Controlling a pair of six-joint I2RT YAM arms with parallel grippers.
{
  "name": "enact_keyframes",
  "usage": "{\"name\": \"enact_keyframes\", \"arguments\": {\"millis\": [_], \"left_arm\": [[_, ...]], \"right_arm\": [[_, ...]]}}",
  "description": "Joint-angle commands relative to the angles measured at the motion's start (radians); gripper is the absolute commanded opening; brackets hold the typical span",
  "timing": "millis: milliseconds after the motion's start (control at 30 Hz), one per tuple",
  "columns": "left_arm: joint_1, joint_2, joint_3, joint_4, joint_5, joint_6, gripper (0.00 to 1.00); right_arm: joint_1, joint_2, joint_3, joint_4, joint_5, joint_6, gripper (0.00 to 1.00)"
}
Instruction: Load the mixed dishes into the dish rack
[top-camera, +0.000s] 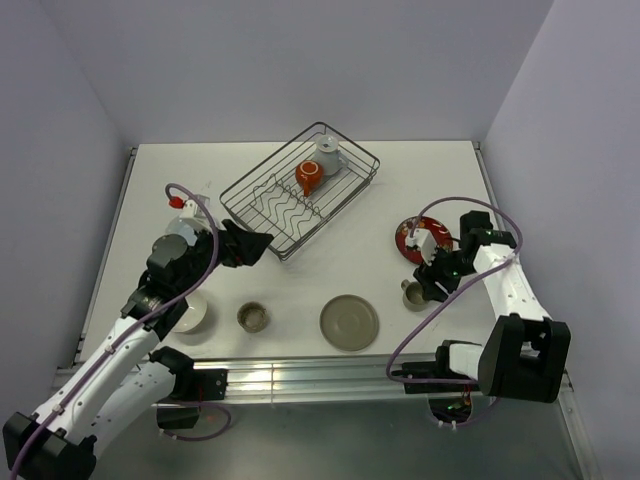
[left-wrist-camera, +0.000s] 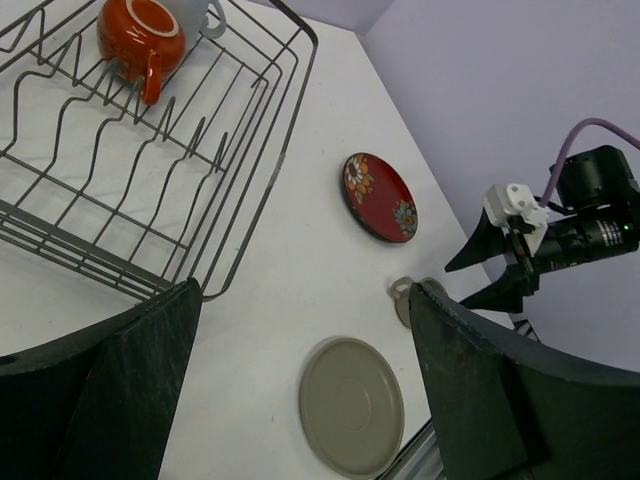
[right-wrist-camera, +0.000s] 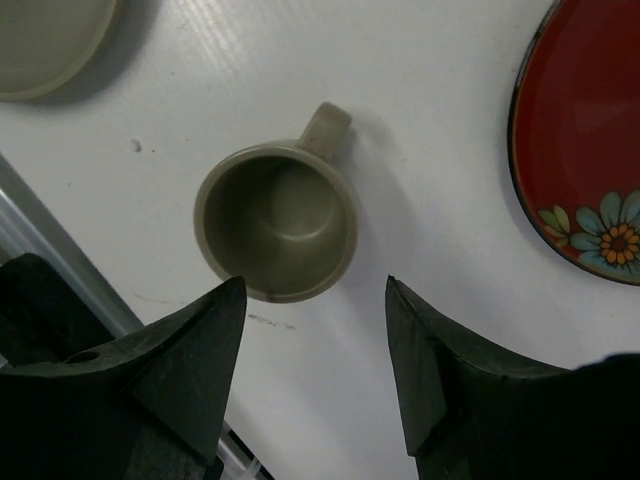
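Observation:
The dish rack (top-camera: 300, 192) stands at the table's middle back, holding an orange-red mug (top-camera: 309, 177) and a pale cup (top-camera: 328, 157); the rack (left-wrist-camera: 120, 160) and the mug (left-wrist-camera: 140, 35) also show in the left wrist view. My left gripper (top-camera: 256, 245) is open and empty beside the rack's near corner. My right gripper (top-camera: 432, 276) is open and empty, hovering just over a beige cup (top-camera: 412, 294) (right-wrist-camera: 277, 221). The olive-grey plate (top-camera: 349, 322) (left-wrist-camera: 352, 406) lies near the front edge.
A small cup (top-camera: 253, 317) stands left of the olive-grey plate. A cream bowl (top-camera: 190, 312) sits partly under my left arm. A metal rail (top-camera: 300, 375) runs along the table's front edge. Walls close in on three sides.

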Motion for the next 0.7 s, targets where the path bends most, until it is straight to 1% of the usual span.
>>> {"name": "enact_keyframes", "arguments": {"millis": [0,133,367,467,600,667], "left_arm": [[0.002,0.004,0.003,0.07,0.037,-0.026,0.91],[0.002,-0.004,-0.002,0.086,0.035,-0.049,0.91],[0.002,0.009,0.001,0.133,0.041,-0.122,0.91],[0.002,0.032,0.004,0.164,0.054,-0.168,0.91],[0.002,0.091,0.022,0.217,0.084,-0.263,0.9],[0.002,0.116,0.036,0.214,0.091,-0.29,0.89]], "right_arm": [[-0.006,0.027,-0.009,0.12,0.02,0.095,0.65],[-0.006,0.051,-0.027,0.186,0.026,0.155,0.63],[-0.004,0.08,-0.085,0.257,0.025,0.169,0.56],[-0.001,0.082,-0.114,0.303,0.025,0.185,0.52],[0.007,0.082,-0.137,0.351,0.026,0.203,0.4],[0.008,0.084,-0.145,0.358,0.025,0.198,0.36]]}}
